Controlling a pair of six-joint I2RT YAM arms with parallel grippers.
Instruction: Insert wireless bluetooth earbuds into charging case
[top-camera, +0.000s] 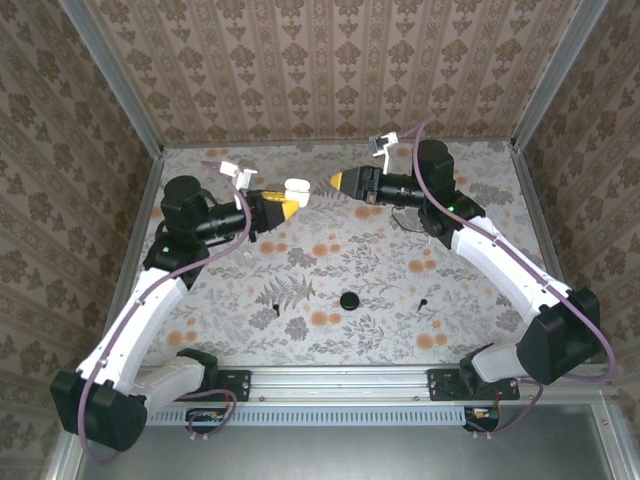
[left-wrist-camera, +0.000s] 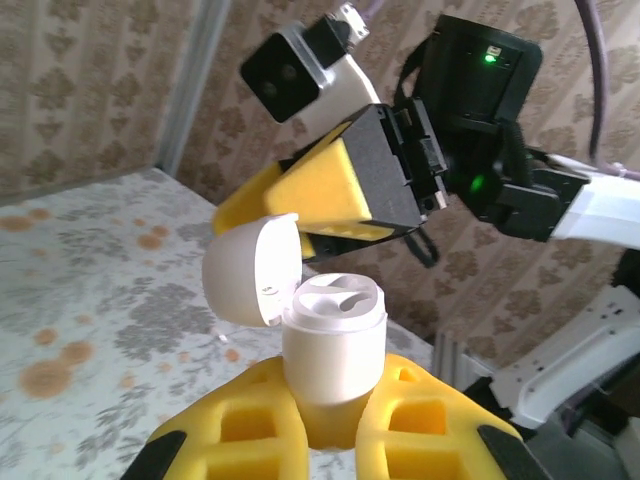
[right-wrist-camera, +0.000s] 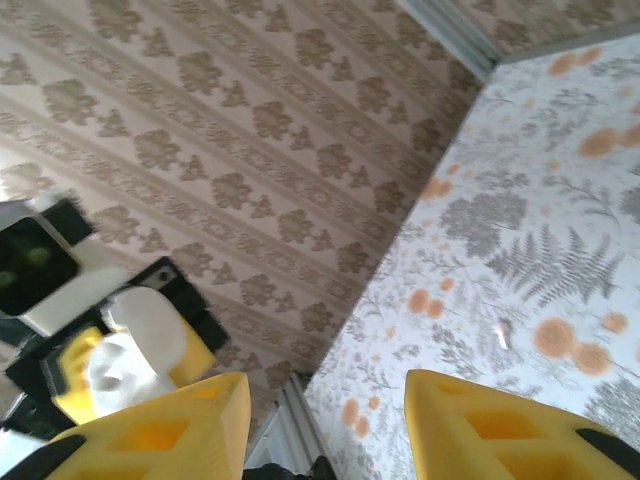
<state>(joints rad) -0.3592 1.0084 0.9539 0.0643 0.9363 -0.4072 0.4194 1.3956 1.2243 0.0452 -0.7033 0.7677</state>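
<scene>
The white charging case (left-wrist-camera: 335, 345) stands upright between the yellow fingers of my left gripper (left-wrist-camera: 335, 400), which is shut on it. Its lid (left-wrist-camera: 252, 270) is flipped open to the left, and the two moulded wells inside are bare. From above, the case (top-camera: 297, 189) and left gripper (top-camera: 290, 203) hang over the back of the table. My right gripper (top-camera: 338, 182) faces the case from the right, a short gap away. Its jaws (right-wrist-camera: 325, 390) stand open with nothing between them. Two tiny black earbuds (top-camera: 276, 307) (top-camera: 423, 302) lie on the table nearer the arm bases.
A round black object (top-camera: 349, 300) lies on the floral tabletop (top-camera: 330, 250) between the two earbuds. Patterned walls close the back and both sides. A metal rail (top-camera: 340, 380) with the arm bases runs along the near edge.
</scene>
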